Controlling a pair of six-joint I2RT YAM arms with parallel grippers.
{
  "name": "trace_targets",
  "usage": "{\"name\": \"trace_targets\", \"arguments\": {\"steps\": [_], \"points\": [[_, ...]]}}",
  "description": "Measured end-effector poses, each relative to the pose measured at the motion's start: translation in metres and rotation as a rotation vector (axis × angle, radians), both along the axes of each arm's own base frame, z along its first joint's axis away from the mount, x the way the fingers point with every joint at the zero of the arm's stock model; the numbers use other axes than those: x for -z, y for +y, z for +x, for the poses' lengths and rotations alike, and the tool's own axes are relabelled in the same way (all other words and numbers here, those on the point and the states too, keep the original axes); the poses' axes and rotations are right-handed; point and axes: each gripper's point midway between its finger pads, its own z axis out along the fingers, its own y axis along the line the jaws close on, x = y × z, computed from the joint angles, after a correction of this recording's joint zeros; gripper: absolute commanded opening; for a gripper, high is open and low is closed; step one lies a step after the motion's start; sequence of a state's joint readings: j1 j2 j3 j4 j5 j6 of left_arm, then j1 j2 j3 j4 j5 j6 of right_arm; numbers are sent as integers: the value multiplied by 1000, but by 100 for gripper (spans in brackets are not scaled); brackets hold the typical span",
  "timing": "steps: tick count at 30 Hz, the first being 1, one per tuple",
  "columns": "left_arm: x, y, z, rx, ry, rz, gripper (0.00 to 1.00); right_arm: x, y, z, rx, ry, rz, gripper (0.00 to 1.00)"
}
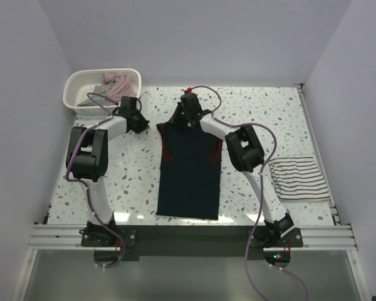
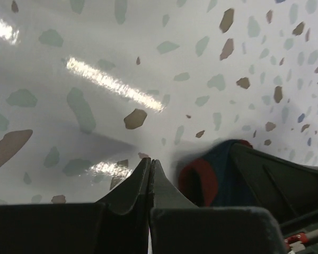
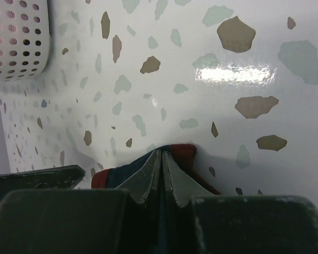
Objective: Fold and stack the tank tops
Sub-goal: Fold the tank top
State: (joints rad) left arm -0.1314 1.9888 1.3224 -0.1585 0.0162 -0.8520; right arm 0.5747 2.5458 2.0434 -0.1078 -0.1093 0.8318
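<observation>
Overhead view of a speckled white table (image 1: 131,188) with two dark robot arms reaching up from the bottom edge of the frame. A navy tank top (image 1: 189,169) with red trim lies spread flat in the centre, its hem toward the bottom and its shoulders toward the top. At the right of the frame a striped tank top (image 1: 299,177), white with thin dark lines, lies folded on the table, well apart from the navy one. In the upper left corner stands a white perforated basket (image 1: 75,94) holding pinkish and grey cloth (image 1: 113,84).

In the right wrist view, the right gripper (image 3: 161,154) has its jaws pressed together on a fold of the navy tank top's red-edged top end, low in the frame, with the basket's wall in the upper left.

In the left wrist view, the left gripper (image 2: 150,162) has its jaws fully closed with nothing between them, over bare table. The red-trimmed edge of the navy cloth lies just beside it at lower right.
</observation>
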Motion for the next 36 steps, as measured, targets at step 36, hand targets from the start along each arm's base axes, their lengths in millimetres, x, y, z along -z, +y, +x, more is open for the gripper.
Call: {"name": "trace_targets", "arguments": {"steps": [36], "points": [[11, -81, -5, 166, -97, -140, 0, 0, -3, -1, -10, 61, 66, 7]]}}
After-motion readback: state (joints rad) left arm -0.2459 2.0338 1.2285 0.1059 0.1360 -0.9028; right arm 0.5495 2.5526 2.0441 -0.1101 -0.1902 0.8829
